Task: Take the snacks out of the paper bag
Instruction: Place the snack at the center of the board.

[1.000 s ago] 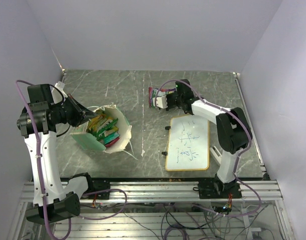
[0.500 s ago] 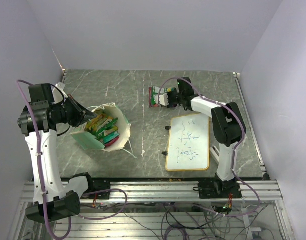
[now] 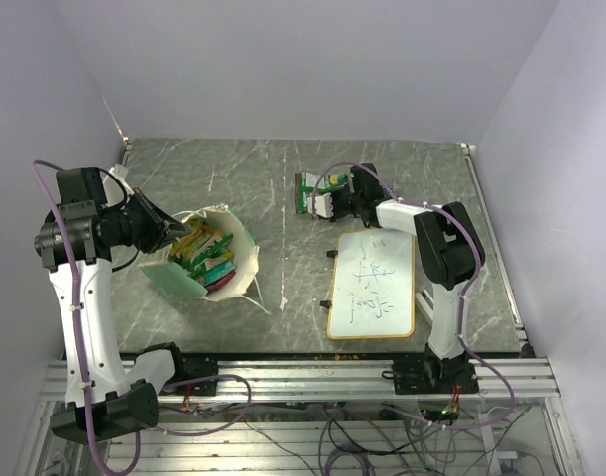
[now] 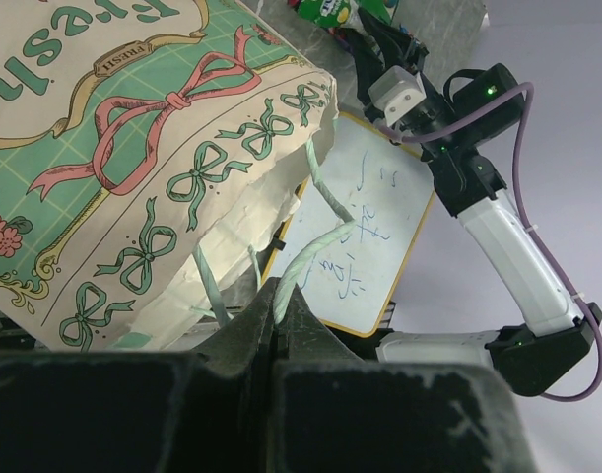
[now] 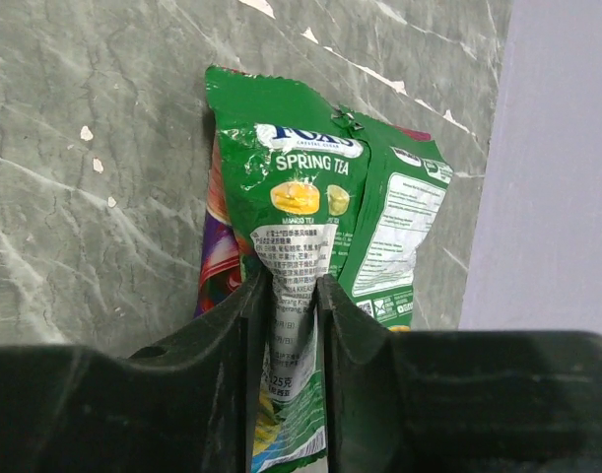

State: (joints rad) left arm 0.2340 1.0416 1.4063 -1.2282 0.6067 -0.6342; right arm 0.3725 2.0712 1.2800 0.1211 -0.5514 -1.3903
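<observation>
- A whiteboard (image 3: 374, 283) with writing lies on the right half of the desk (image 3: 243, 178), reaching to its near edge. It sits between the right arm's base and the spot where that arm works.
- The paper bag (image 3: 246, 253) is on the left half of the desk, about midway between the near and far edges. Its mouth gapes upward, and snacks (image 3: 208, 256), green and pink, are packed inside.
- Three packets lie in a pile near the middle of the far edge, just past the whiteboard's far side: a green packet (image 5: 301, 197) on top, a second green packet (image 5: 399, 227) beside it, and a purple and red packet (image 5: 222, 251) under both.
- The left arm stands tall from the near left corner, its wrist turned toward the bag. The left gripper (image 4: 278, 301) is clamped tight on the bag's string handle (image 4: 315, 246).
- The right arm folds at a high elbow and reaches low past the whiteboard's far right corner. The right gripper (image 5: 294, 286) has its fingers narrowly apart with the top packet's lower end between them. Whether they pinch it cannot be told.
- The fingers cover that packet's lower end, and the purple and red one is mostly buried.
- In the left wrist view the bag's patterned side blocks its contents.
</observation>
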